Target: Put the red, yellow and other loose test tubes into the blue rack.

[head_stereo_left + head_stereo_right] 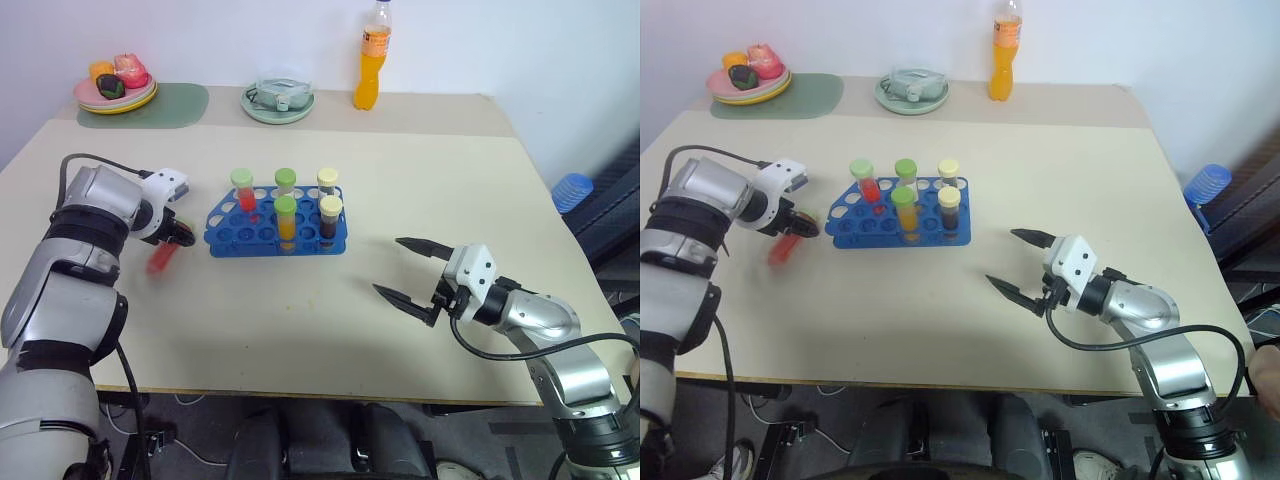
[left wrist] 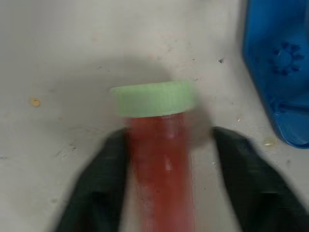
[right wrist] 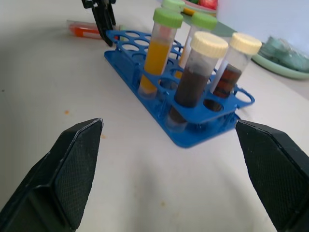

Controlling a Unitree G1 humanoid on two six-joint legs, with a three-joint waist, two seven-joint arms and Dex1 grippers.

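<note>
Loose red-filled clear plastic test tube with green cap (image 2: 159, 145) on table beside bright blue holed rack (image 1: 275, 228), between left gripper's open fingers; five racked, right gripper (image 1: 412, 272) wide.

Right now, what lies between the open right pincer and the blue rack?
Nothing: bare beige tabletop separates the right pincer from the bright blue plastic rack, seen in the eye views and the right wrist view.

The right tool (image 3: 169, 174) is holding its two black fingers (image 3: 72, 169) wide apart above the desk (image 3: 135, 193). The blue rack (image 3: 193, 130) is carrying five upright capped tubes. Beyond it, the left tool (image 3: 101, 14) is pointing down over a red tube (image 3: 84, 30) lying on the desk.
</note>
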